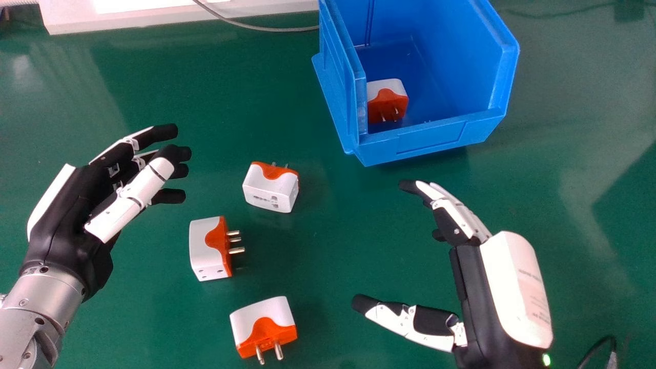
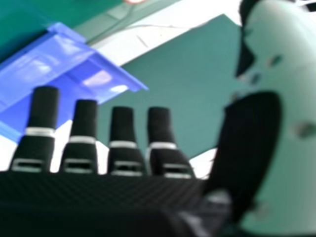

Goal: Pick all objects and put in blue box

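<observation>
My right hand and left hand rest empty, fingers apart, with one plug in the box, three plugs to go.

Head view looks forward and down on green tabletop; closer view, from right hand, shares blue plastic box.

- The blue, open-topped plastic box stands on the flat green tabletop, at the far side, right of centre.
- One boxy white-and-orange plastic plug adapter lies in it, by its near left corner.
- Three more like it lie on the tabletop, apart, before and left of the box: the far one nearest the box, the middle one farthest left, the near one before both.
</observation>
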`<act>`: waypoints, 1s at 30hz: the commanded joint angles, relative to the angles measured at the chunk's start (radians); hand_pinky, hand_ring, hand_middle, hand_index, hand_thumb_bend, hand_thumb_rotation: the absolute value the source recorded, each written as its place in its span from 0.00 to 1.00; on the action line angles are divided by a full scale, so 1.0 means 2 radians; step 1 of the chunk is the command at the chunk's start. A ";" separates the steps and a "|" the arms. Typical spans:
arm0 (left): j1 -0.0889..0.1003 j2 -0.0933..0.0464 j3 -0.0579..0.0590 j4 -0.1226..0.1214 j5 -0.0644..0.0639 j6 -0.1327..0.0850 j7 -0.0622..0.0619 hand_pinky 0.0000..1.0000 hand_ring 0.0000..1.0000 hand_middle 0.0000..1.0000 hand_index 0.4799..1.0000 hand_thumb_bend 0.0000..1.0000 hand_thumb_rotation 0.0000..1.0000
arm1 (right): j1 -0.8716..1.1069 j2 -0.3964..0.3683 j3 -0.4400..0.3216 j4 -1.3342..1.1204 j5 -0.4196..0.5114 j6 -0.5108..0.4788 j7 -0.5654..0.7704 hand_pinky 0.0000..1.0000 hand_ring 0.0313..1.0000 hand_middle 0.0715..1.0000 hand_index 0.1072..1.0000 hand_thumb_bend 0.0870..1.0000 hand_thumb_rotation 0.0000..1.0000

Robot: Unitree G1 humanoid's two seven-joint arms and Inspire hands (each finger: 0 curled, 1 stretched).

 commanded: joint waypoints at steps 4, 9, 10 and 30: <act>0.005 0.001 0.000 -0.028 0.003 0.015 0.009 0.66 0.76 0.75 0.61 0.57 0.49 | -0.004 0.003 -0.001 -0.003 0.001 -0.013 -0.006 0.64 0.79 0.83 0.77 0.54 0.17; 0.003 0.002 0.000 -0.028 0.003 0.018 0.009 0.66 0.76 0.75 0.60 0.57 0.48 | -0.006 0.003 0.000 -0.002 0.002 -0.015 -0.004 0.64 0.80 0.83 0.77 0.53 0.16; 0.003 0.002 0.000 -0.029 0.003 0.019 0.010 0.66 0.76 0.75 0.60 0.57 0.48 | -0.006 0.004 0.000 -0.003 0.000 -0.014 -0.004 0.64 0.80 0.83 0.77 0.53 0.16; -0.013 0.004 -0.004 -0.024 0.005 0.028 0.011 0.67 0.77 0.76 0.62 0.55 0.47 | -0.080 0.009 0.033 -0.015 -0.053 0.040 0.105 0.63 0.77 0.80 0.76 0.51 0.20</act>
